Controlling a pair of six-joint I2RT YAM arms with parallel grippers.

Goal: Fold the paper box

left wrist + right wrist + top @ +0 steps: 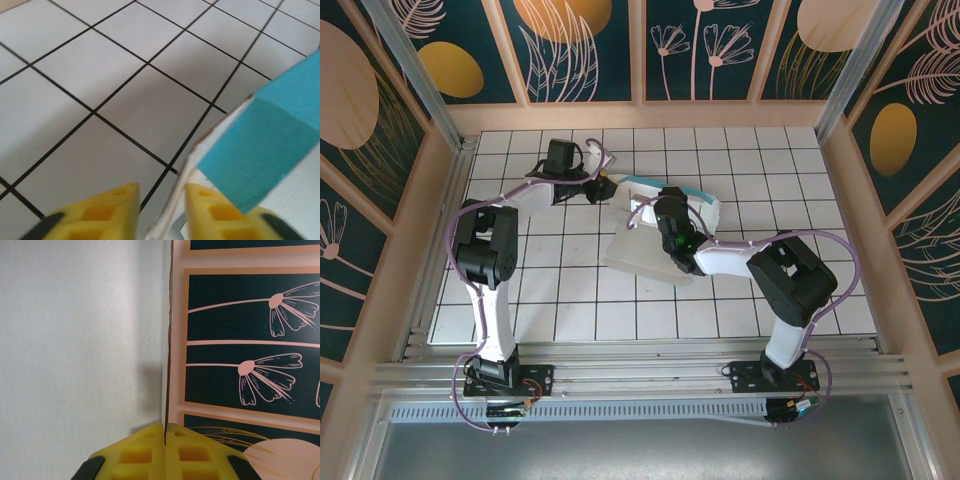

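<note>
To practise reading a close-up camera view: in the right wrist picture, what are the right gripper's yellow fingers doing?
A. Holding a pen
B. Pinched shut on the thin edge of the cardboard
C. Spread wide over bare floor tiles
B: the right gripper has its fingers pressed together, and the thin edge of the paper box runs straight up from between them.

Two white-and-black arms with yellow fingers

The left arm [498, 320] and right arm [725, 262] share white tube links, blocky black joints and black base plates at the bottom of the frame. A lilac cable [453, 228] loops along each, and the wrist views show ribbed yellow fingers [100, 215] with black backing.
</note>
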